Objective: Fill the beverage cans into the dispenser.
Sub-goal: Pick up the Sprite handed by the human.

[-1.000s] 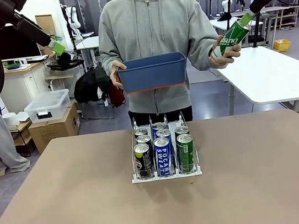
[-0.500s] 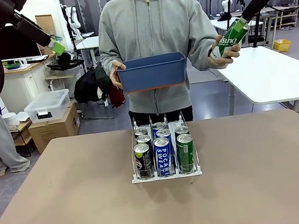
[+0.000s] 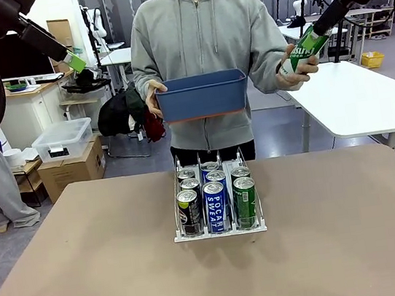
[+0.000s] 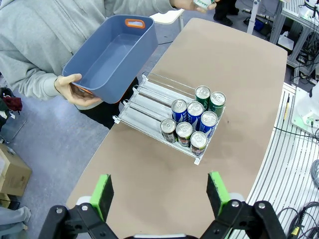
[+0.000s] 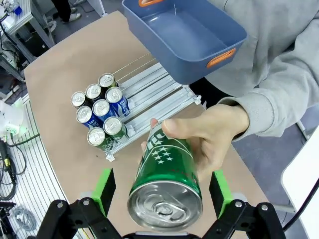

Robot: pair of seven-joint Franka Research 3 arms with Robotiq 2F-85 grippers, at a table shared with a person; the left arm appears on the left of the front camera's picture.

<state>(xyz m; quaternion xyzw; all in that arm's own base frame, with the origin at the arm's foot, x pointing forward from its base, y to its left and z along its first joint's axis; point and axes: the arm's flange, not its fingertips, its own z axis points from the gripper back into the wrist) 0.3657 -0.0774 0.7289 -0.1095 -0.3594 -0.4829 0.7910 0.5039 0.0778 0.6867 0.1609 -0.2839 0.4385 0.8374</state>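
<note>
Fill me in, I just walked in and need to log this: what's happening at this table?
A person is holding out a green can to the right gripper, whose open jaws sit on either side of it, not yet closed. Their other hand holds an empty blue bin. The dispenser on the table already has eight cans. The left gripper hangs open high above.

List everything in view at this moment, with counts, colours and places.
Dispenser: one, clear and wire on a white base, mid-table.
Cans in the dispenser: eight; three blue, two green, three black, at its front.
Green can: one, held out in the person's hand, between the right gripper's pads.
Blue bin: one, empty, held by the person above the table's far edge.
Table: one, brown.
Left gripper: open, high above the table.
Right gripper: open around the green can.
</note>
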